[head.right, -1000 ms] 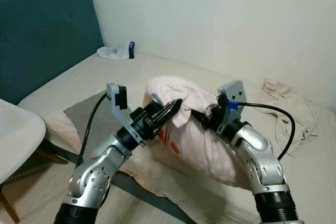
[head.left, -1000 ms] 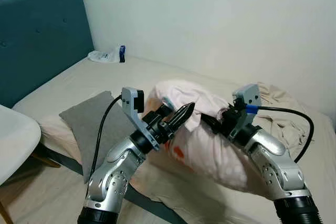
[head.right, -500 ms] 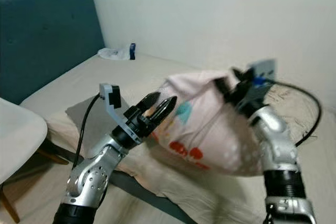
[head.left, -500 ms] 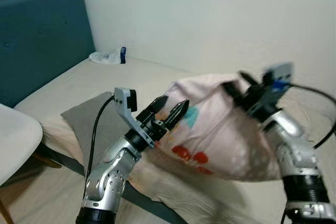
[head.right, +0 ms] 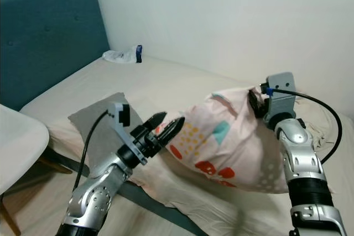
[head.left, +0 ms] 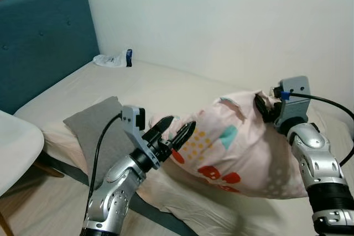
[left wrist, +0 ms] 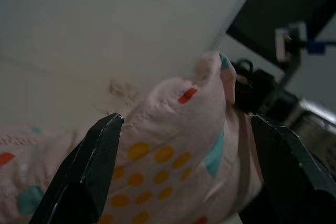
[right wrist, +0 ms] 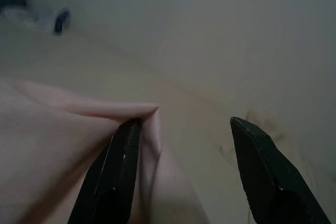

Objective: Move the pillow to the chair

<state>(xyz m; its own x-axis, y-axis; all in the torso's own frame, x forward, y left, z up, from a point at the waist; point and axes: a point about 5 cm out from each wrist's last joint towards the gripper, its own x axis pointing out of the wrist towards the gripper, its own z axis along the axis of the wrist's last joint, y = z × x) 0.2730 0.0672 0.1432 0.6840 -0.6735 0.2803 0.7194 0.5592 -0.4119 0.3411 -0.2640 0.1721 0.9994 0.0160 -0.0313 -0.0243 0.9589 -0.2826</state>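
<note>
Pillow (head.left: 232, 153) rests on the bed (head.left: 155, 81), not yet at the white chair (head.left: 14, 145) left of the bed's edge. Left gripper (head.left: 172, 135) spread wide at the pillow's near end, not gripping. Right gripper (head.left: 264, 106) at its far corner: fingers parted, one touching fabric. Whole carry remains.

Silver jointed arms, black cables, black-fingered left pincer (head.left: 176, 132)

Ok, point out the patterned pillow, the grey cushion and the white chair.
patterned pillow (head.left: 238, 153), left eye view, its printed middle.
grey cushion (head.left: 97, 128), left eye view, its flat top.
white chair (head.left: 14, 147), left eye view, its seat.
</note>
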